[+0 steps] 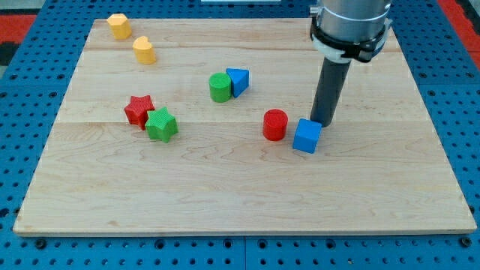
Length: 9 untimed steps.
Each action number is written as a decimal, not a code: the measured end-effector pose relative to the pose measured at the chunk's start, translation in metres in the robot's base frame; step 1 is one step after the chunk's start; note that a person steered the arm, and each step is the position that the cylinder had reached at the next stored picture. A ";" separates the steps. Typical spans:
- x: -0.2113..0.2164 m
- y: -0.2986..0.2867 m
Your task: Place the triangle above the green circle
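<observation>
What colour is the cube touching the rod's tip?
Blue: the cube beside my tip, in the camera view.

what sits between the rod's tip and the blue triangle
In the camera view, only the red cylinder sits near that line from my tip to the blue triangle; otherwise bare board.

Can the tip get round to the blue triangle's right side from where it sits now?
Probably yes. My tip sits at the blue cube's upper right; bare board lies between it and the blue triangle. The green circle touches the triangle's left only; the red cylinder lies lower.
</observation>
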State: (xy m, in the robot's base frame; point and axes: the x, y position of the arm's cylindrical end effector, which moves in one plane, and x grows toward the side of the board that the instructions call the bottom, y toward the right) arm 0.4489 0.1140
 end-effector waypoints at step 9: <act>-0.096 -0.109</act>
State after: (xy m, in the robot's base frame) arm 0.3526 0.0055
